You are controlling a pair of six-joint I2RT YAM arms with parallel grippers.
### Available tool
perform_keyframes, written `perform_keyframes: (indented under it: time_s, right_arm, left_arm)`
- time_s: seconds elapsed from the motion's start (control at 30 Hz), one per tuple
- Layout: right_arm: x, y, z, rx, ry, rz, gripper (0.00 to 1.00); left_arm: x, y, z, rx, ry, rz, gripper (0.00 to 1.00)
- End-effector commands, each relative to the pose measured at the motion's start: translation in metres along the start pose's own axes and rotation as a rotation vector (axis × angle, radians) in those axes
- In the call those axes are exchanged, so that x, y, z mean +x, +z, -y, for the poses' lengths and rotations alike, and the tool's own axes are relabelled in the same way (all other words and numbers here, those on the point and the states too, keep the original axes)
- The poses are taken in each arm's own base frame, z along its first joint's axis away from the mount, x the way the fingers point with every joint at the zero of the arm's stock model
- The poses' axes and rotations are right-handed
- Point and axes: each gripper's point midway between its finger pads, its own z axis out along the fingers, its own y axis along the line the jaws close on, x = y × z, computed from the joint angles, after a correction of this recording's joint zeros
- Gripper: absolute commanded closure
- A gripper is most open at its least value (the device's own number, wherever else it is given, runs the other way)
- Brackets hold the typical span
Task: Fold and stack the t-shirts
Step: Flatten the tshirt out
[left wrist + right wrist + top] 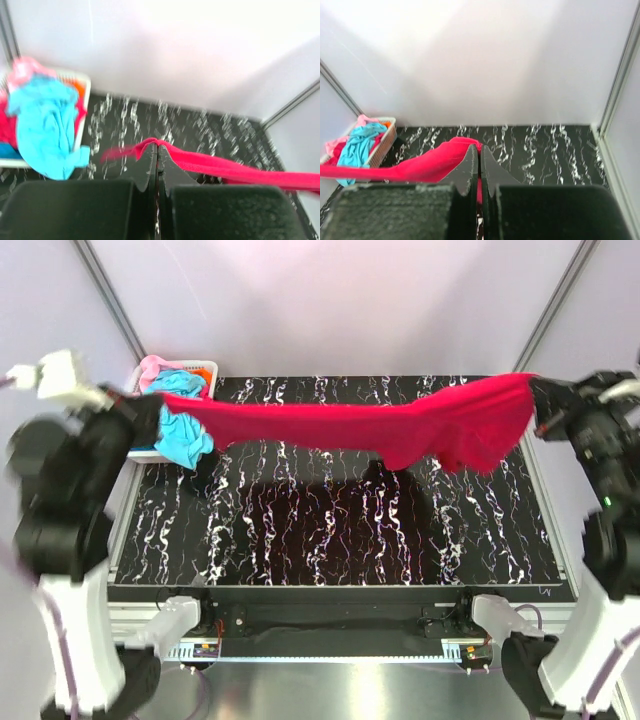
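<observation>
A crimson t-shirt (400, 425) is hanging stretched in mid-air across the upper middle, above the black marbled desk (300, 530). The left hand (157, 148) is pinching its left end, closed tight; the right hand (480, 151) is clamping its right end. A turquoise t-shirt (185, 435) is spilling from the white basket (204, 365) at upper left.

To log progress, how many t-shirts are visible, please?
6: crimson t-shirt stretched between left gripper and right gripper; turquoise t-shirt over the basket edge; pink, orange, red and blue t-shirts inside. More may be hidden.
</observation>
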Motion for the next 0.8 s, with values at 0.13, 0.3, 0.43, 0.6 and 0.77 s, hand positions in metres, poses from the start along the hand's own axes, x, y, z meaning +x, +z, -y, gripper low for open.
perform_keyframes:
  time_s: [0.13, 0.3, 0.43, 0.6, 0.77]
  right_arm:
    - [-0.034, -0.032, -0.011, -0.007, -0.074, 0.112, 1.0]
    - [-0.06, -0.02, -0.006, 0.016, -0.102, 0.192, 1.0]
    - [-0.047, 0.035, 0.022, 0.082, -0.096, 0.157, 1.0]
    - [0.065, 0.154, 0.075, 0.122, 0.009, -0.051, 1.0]
    - [0.21, 0.246, 0.126, 0.166, 0.122, -0.267, 1.0]
  left_arm:
    - [-0.017, -0.059, 0.006, 0.023, 0.044, 0.126, 1.0]
    - [-0.029, -0.036, -0.001, -0.032, 0.031, 0.126, 1.0]
    - [-0.019, 0.034, -0.021, -0.118, -0.012, 0.065, 1.0]
    - [0.052, 0.144, -0.04, -0.182, -0.118, -0.146, 1.0]
    - [0.169, 0.261, -0.07, -0.294, -0.15, -0.355, 1.0]
